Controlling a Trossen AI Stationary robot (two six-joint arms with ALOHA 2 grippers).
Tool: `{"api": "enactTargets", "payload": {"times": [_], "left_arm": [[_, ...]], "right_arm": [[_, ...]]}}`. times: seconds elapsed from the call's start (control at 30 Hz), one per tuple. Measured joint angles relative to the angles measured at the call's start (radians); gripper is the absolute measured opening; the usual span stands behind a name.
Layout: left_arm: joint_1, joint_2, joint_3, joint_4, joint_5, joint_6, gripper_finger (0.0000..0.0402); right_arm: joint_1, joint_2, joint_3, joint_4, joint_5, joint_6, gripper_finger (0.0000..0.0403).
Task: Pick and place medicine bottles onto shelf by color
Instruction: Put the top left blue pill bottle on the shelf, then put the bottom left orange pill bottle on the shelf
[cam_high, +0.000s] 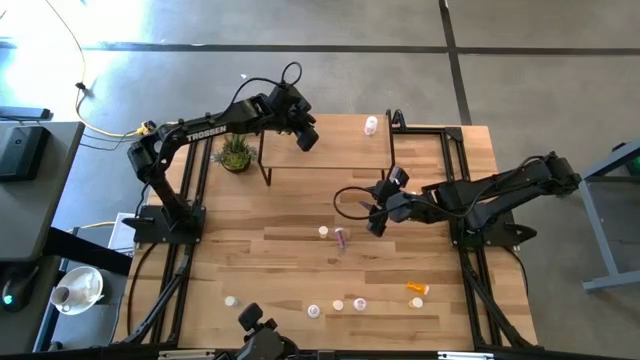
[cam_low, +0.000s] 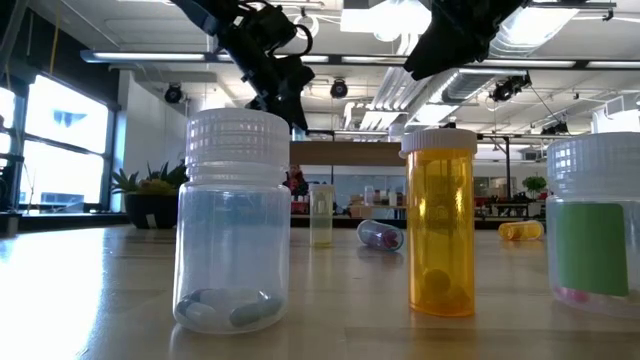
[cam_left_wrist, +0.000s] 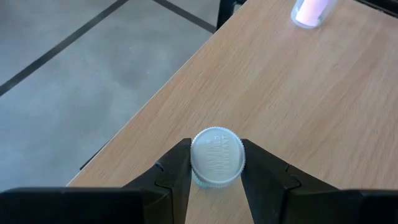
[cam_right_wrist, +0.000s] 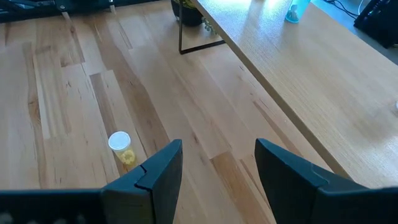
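- At the shelf (cam_high: 330, 150)'s left end, near its far edge, a white-capped bottle (cam_left_wrist: 216, 158) is clamped between the narrowly set jaws of the left gripper (cam_left_wrist: 215, 167).
- Bare board is seen between it and the pinkish bottle (cam_high: 371, 124) at the shelf's far right corner.
- Just off the shelf's front right corner, the right gripper (cam_right_wrist: 217, 163) is held with jaws about half open and empty.
- In front of the shelf, a yellow bottle (cam_right_wrist: 121, 147) is seen upright amid open tabletop (cam_high: 280, 260).

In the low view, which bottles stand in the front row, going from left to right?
Clear bottle with grey pills → orange-yellow bottle → bottle with a green label, partly cut off by the picture's edge.
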Motion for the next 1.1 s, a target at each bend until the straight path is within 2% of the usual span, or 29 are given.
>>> {"api": "enactTargets", "payload": {"times": [0.2,0.5,0.73,0.83,1.1], "left_arm": [[0.0,0.0,0.0,-0.002,0.0,0.0,0.0118],[0.0,0.004,-0.002,0.019,0.0,0.002,0.0175],[0.0,0.004,0.007,0.024,0.0,0.002,0.019],[0.0,0.004,0.039,0.011,0.0,0.016,0.0189],[0.0,0.003,0.196,-0.181,0.001,0.018,0.019]], "right_arm": [[0.0,0.0,0.0,-0.002,0.0,0.0,0.0193],[0.0,0.0,0.0,-0.003,0.0,-0.002,0.0193],[0.0,0.0,0.0,-0.003,0.0,0.007,0.0193],[0.0,0.0,0.0,-0.011,0.0,0.026,0.0193],[0.0,0.0,0.0,-0.043,-0.007,0.045,0.0193]]}}
